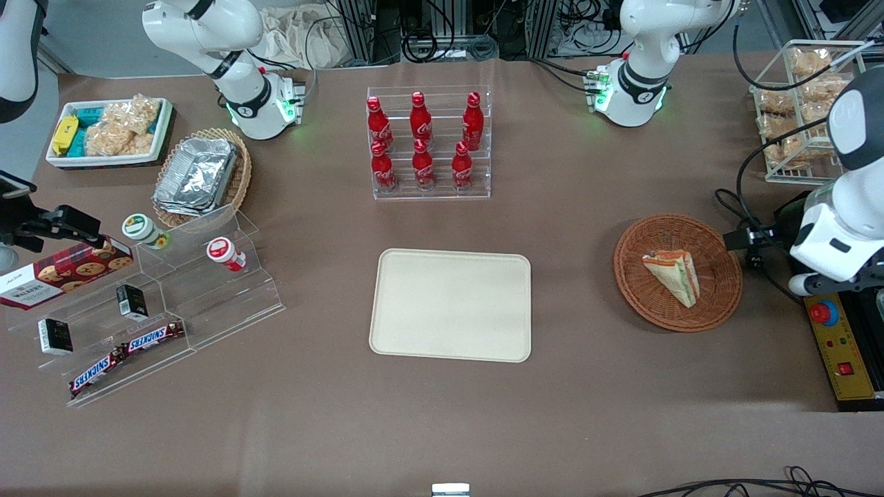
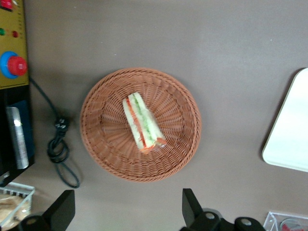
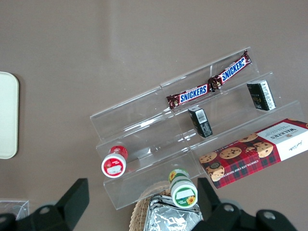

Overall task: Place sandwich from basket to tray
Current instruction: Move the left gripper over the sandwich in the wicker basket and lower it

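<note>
The sandwich, a wrapped wedge with orange and green layers, lies in the middle of the round reddish-brown basket. The cream tray lies flat beside the basket, toward the parked arm's end, with nothing on it. My gripper hangs high over bare table just outside the basket's rim, slightly farther from the front camera than the basket. It is open, the two black fingers stand wide apart, and nothing is between them.
A yellow control box with a red button and a looped black cable lie beside the basket toward the working arm's end. A white wire rack stands farther back. A rack of red bottles stands farther from the front camera than the tray.
</note>
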You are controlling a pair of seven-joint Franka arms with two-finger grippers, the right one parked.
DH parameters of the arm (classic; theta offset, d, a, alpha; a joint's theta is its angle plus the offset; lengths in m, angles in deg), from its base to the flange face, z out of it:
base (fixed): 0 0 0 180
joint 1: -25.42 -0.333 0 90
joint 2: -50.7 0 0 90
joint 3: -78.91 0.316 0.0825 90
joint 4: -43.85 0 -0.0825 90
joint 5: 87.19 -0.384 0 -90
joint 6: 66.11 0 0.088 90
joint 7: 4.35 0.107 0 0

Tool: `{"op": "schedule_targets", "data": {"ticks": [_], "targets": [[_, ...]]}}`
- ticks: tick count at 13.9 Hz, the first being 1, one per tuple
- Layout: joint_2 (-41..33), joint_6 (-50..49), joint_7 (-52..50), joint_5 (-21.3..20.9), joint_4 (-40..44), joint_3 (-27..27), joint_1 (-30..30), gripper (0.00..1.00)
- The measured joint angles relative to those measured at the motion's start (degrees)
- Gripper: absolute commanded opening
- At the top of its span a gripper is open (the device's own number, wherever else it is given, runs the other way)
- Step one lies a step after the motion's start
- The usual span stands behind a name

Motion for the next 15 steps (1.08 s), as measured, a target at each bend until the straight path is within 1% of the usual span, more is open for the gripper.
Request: {"op": "schedule_targets", "data": {"ticks": [2, 4, 6, 8, 11, 13, 15], "targets": [[0.7, 4.6, -4.3, 0.4, -4.0, 0.3, -0.3, 1.00], [0.8, 9.0, -12.7, 0.4, -8.7, 0.4, -0.3, 1.00], [0.8, 13.9, -18.5, 0.4, -13.3, 0.4, -0.3, 1.00], [0.9, 20.6, -21.1, 0.4, -18.2, 0.9, -0.3, 1.00], [1.0, 32.3, -21.8, 0.3, -26.5, 3.2, -0.4, 1.00], [1.1, 36.8, -21.9, 0.3, -30.0, 3.5, -0.5, 1.00], [1.1, 38.7, -23.4, 0.4, -31.4, 3.5, -0.4, 1.00]]}}
